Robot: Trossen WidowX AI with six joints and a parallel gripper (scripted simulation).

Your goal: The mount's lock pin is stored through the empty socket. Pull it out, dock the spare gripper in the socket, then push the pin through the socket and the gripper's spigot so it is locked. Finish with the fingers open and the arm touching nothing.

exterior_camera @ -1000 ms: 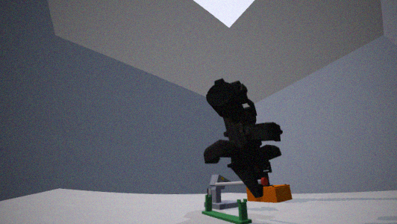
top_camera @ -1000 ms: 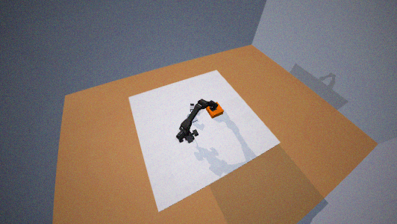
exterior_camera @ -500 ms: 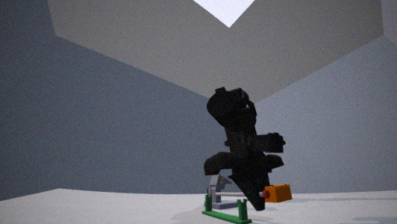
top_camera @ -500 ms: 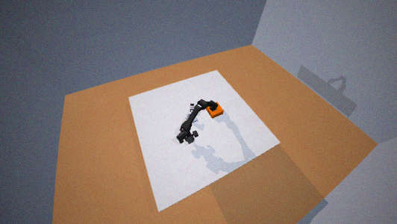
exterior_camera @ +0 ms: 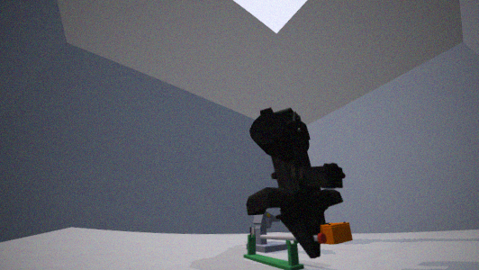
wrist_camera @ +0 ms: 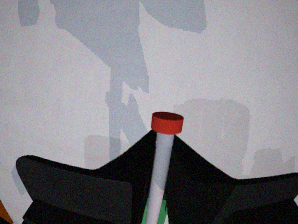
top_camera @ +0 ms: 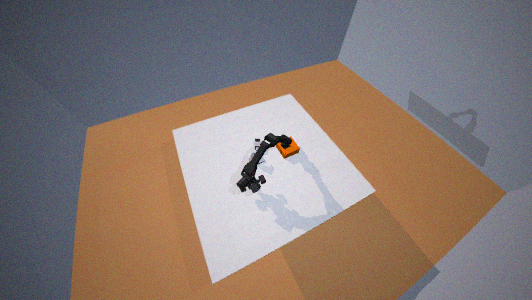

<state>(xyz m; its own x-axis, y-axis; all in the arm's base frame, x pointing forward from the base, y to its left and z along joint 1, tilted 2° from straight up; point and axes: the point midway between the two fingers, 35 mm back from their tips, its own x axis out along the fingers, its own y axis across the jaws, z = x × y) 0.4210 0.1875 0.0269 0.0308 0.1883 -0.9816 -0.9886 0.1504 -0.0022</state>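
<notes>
My gripper (wrist_camera: 160, 136) (exterior_camera: 313, 242) (top_camera: 251, 184) is shut on the lock pin (wrist_camera: 158, 183) (exterior_camera: 279, 236), a white shaft with a red cap (wrist_camera: 166, 123) (exterior_camera: 321, 238). In the exterior view the pin lies level, just above the two posts of a green cradle (exterior_camera: 270, 259), with its cap end toward the orange block. The grey mount (exterior_camera: 264, 225) stands just behind the cradle; its socket is too small to make out. I cannot pick out the spare gripper.
An orange block (top_camera: 290, 149) (exterior_camera: 338, 232) sits on the white mat (top_camera: 300, 200) at the arm's other end, well away from the pin's cap. The mat lies on an orange floor (top_camera: 125, 200) with grey walls around.
</notes>
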